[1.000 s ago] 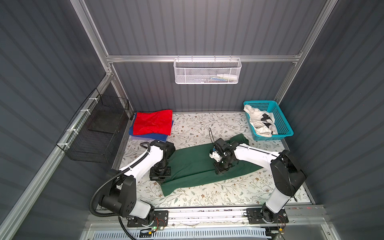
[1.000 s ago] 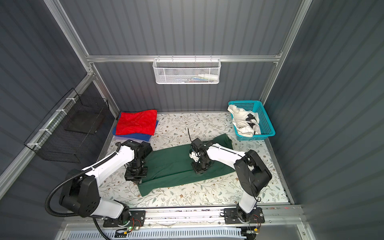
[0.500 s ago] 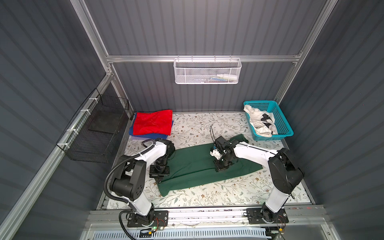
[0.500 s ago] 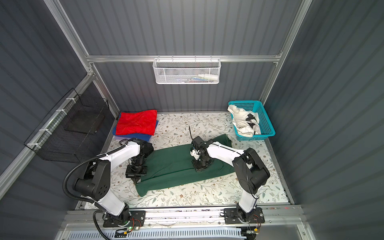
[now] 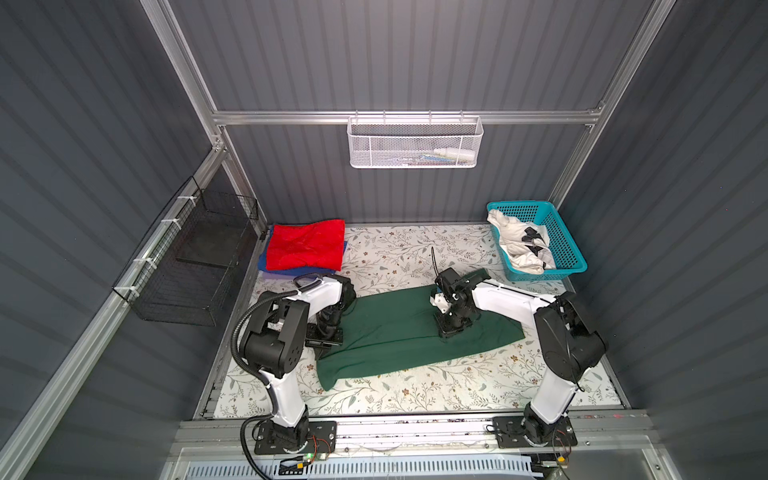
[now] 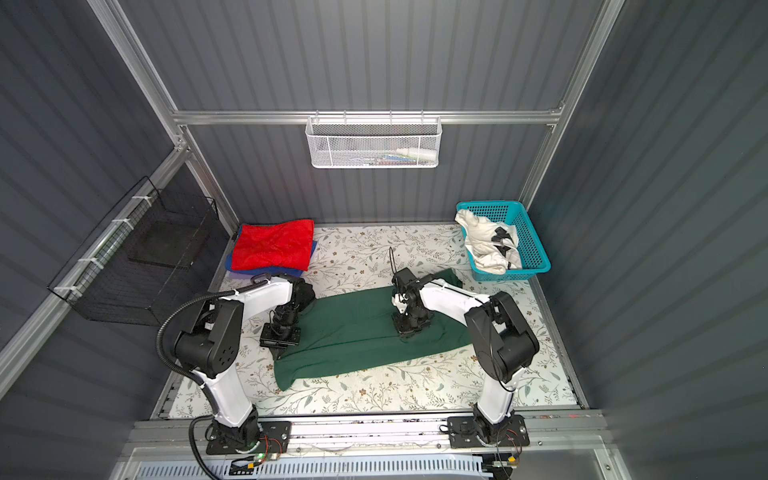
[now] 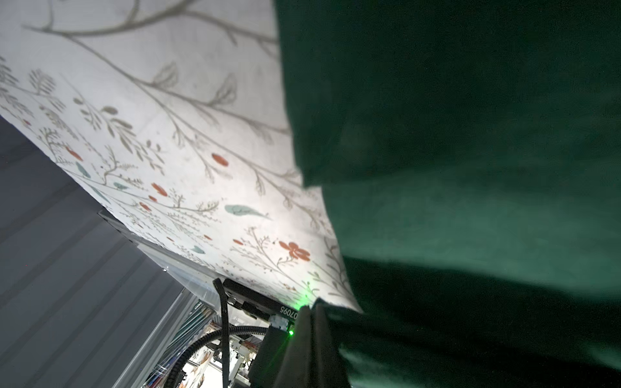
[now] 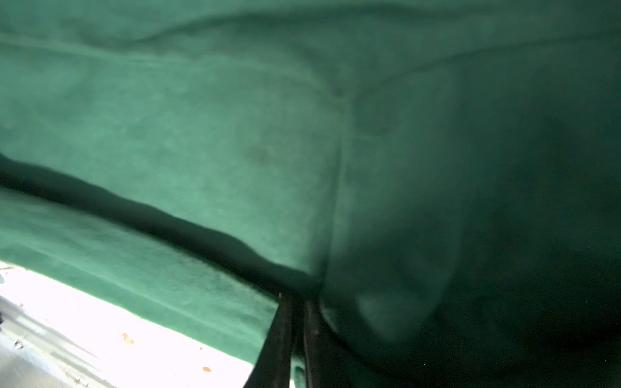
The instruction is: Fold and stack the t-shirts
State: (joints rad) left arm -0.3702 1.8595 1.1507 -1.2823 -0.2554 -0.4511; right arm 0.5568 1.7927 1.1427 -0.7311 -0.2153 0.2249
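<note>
1. Two folded shirts are lying stacked at the table's (image 5: 415, 257) far left corner, the red shirt (image 5: 305, 246) sitting on top of the blue shirt (image 5: 263, 262), with only the blue edges showing in both top views
2. Reaching down at the left end of the green shirt (image 5: 399, 332), the left gripper (image 7: 311, 310) is pressing its fingers together and pinching the cloth's edge, as the left wrist view is showing
3. Spread as a long slanting band, the green shirt is lying across the middle of the table, its left end coming nearer the front and its right end reaching farther back
4. Standing on that shirt right of its middle, the right gripper (image 8: 297, 300) is holding its jaws nearly closed and nipping a dark fold of the green cloth
5. Crumpled and bearing black marks, the white shirt (image 5: 521, 245) is lying inside the basket (image 5: 571, 249) at the far right corner, well apart from both grippers
</note>
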